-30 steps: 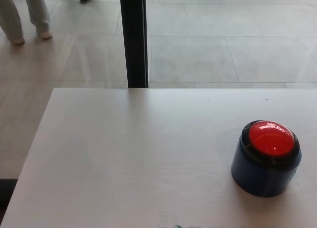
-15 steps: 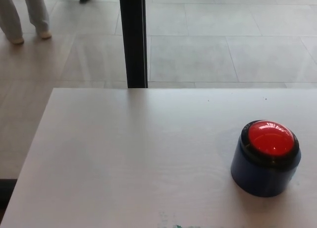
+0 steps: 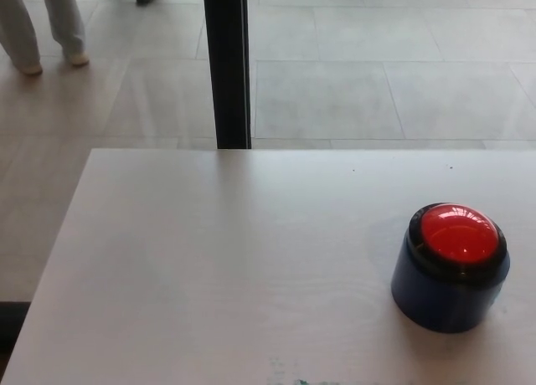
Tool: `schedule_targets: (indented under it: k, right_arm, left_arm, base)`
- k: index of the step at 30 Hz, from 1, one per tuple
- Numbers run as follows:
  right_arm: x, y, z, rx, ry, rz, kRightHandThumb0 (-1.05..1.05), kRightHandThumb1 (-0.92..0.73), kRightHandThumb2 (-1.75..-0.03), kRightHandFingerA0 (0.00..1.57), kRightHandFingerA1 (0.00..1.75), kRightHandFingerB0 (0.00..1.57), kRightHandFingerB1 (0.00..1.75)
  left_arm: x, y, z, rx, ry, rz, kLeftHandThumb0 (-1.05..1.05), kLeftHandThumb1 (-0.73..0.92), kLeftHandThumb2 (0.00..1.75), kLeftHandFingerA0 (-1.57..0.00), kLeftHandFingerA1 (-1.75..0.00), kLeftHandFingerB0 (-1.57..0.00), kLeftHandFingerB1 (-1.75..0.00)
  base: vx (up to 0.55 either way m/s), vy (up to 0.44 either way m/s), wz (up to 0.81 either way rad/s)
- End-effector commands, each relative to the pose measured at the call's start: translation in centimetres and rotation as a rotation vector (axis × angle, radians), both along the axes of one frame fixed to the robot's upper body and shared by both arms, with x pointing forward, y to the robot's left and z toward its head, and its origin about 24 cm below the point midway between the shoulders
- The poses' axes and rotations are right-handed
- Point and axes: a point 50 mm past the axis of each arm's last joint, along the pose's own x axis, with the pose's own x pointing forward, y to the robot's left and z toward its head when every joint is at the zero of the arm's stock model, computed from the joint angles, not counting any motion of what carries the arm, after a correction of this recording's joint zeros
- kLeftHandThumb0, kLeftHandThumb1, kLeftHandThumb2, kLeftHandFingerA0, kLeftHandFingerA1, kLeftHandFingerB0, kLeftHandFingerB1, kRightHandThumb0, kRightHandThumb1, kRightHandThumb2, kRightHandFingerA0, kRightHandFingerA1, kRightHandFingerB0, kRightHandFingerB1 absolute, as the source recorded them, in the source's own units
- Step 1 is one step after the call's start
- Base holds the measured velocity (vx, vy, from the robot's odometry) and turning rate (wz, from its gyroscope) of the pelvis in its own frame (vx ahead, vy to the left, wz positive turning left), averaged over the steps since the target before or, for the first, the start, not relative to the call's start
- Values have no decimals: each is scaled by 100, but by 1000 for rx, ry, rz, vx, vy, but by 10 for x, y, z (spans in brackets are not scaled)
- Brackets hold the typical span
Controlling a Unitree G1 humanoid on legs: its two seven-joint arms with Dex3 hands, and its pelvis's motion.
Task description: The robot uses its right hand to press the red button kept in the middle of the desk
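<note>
A red domed button (image 3: 458,233) sits on top of a round dark blue base (image 3: 444,297), standing on the white desk (image 3: 218,268) at the right side of the head view. Nothing touches the button. Neither of my hands nor any part of my arms shows in this view.
A black vertical post (image 3: 227,63) rises behind the desk's far edge. Beyond it lies a tiled floor, where a person's legs (image 3: 46,25) in light trousers stand at the top left. The desk's left edge runs diagonally at the lower left.
</note>
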Motion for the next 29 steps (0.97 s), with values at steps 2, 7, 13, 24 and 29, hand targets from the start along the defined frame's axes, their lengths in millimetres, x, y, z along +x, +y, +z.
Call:
schedule_targets:
  k: [2, 7, 13, 24, 29]
  right_arm:
    - [0, -4, 6, -36, -32, -11, -67, -58, -91, 47, 95, 8, 52]
    - [-2, -4, 7, -19, -26, 32, -65, -75, -61, 13, 71, 7, 45]
    - [-8, -3, 9, -16, 13, 102, -65, -73, -62, 21, 69, 25, 47]
    - [-5, -1, 15, -32, -40, 197, -72, -55, -91, 37, 73, 12, 51]
    - [-4, -4, 14, -26, -60, 176, -69, -53, -92, 33, 71, 16, 52]
  left_arm:
    - [0, 4, 5, -12, -14, -33, -80, 57, 97, -2, -43, -8, -38]
    - [2, 2, 5, 45, 27, -136, -81, 76, 63, -1, -32, -22, -30]
    - [-4, 2, 2, -87, -53, -42, -79, 53, 94, -1, -29, -15, -41]
    - [4, -1, 3, -109, -63, -85, -78, 52, 89, -6, -50, -16, -46]
    - [3, -1, 1, -114, -62, -57, -75, 64, 60, -28, -48, -26, -35]
  base:
    - [0, 0, 0]
    - [0, 0, 0]
    - [0, 0, 0]
    - [0, 0, 0]
    - [0, 0, 0]
